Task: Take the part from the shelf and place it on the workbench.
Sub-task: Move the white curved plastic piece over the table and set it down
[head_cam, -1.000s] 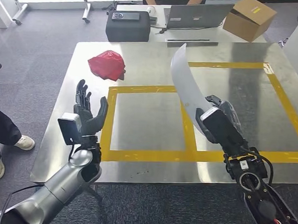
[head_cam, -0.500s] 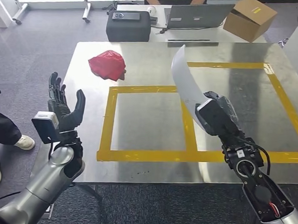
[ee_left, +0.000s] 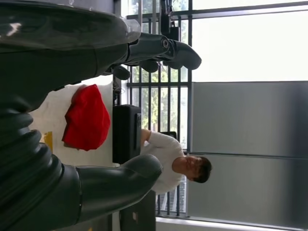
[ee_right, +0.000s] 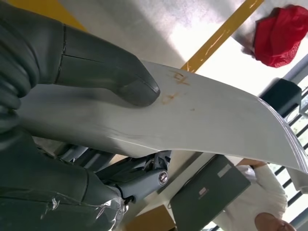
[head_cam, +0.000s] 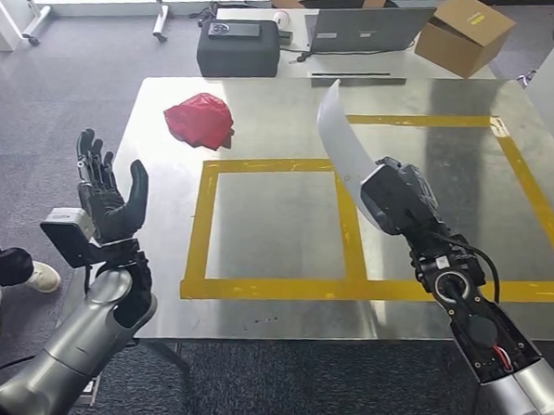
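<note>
Fingers (ee_right: 109,72) of right hand (head_cam: 397,200) wrapped round lower end of part (head_cam: 341,141), thumb pressed flat on its pale face, darker fingers curled behind; firm clasp, nothing slack. Part: long curved whitish blade-like strip, held tilted, free end rising up and toward far edge of workbench (head_cam: 280,105). Faint orange marks on its face near thumb in right wrist view. Lifted clear of steel top, no contact seen.

Positioned over yellow tape (head_cam: 347,225) strip dividing two marked rectangles, about mid-bench, nearer far edge than near.

Left hand (head_cam: 106,199) raised off left edge of workbench, palm inward, fingers spread and upright, holding nothing, touching nothing.

Step judged: carry finished or nearly so, placing phase. Shelf pickup plainly done, part in hand over target surface. Next move likely calls for lowering right arm, tipping part flatter so its long face meets steel, then loosening clasp. Which taped rectangle is meant: cannot tell.

Elsewhere: red cloth (head_cam: 198,120) near far-left corner, well apart from part. Beyond far edge, black case (head_cam: 238,47), laptop (head_cam: 367,28), cardboard box (head_cam: 466,31), seated person (ee_left: 174,161).
</note>
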Available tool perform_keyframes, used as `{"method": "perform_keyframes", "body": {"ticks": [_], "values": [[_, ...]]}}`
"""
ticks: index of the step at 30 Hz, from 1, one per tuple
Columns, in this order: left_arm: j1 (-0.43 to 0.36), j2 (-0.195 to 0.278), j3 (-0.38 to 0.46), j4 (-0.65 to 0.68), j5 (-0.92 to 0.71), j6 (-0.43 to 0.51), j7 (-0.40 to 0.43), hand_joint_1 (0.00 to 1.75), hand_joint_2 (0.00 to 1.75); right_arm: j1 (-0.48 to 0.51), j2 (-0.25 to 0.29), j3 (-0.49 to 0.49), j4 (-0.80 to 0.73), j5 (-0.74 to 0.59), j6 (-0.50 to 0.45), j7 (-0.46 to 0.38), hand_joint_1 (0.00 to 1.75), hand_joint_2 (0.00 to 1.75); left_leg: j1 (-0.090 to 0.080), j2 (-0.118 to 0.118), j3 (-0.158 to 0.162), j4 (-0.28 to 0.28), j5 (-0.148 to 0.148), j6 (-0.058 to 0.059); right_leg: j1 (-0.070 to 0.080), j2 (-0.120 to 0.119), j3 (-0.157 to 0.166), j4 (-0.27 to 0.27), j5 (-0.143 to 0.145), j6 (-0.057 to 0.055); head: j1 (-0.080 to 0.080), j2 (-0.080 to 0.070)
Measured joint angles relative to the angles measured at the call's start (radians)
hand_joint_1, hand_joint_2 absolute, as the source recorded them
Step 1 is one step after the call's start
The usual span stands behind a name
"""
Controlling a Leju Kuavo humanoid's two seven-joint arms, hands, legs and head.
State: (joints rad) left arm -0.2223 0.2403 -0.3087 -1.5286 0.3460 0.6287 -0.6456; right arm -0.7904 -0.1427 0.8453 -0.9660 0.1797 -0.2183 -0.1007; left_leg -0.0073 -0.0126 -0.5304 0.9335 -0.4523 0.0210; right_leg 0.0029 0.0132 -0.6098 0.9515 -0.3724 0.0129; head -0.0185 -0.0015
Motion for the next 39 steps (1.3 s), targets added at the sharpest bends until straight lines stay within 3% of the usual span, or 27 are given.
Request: {"method": "perform_keyframes", "body": {"ticks": [19,39], "values": [[-0.008,-0.023,-0.008,-0.001,0.034,-0.013,-0.007,0.00,1.75,-0.073,0.079,0.066,0.114,0.015,0.000,0.005,1.75,1.75,0.000,0.000,0.000,0.000,0.000,0.000,0.000,0.001,0.000,0.000,0.000,0.000,0.000,0.000],[-0.054,-0.070,-0.020,0.030,0.037,-0.037,-0.011,0.00,1.75,-0.177,0.252,0.125,0.217,-0.035,0.002,-0.103,1.75,1.75,0.000,0.001,0.000,0.000,0.000,0.000,0.000,0.001,0.000,0.000,0.000,0.000,0.000,0.000]]}}
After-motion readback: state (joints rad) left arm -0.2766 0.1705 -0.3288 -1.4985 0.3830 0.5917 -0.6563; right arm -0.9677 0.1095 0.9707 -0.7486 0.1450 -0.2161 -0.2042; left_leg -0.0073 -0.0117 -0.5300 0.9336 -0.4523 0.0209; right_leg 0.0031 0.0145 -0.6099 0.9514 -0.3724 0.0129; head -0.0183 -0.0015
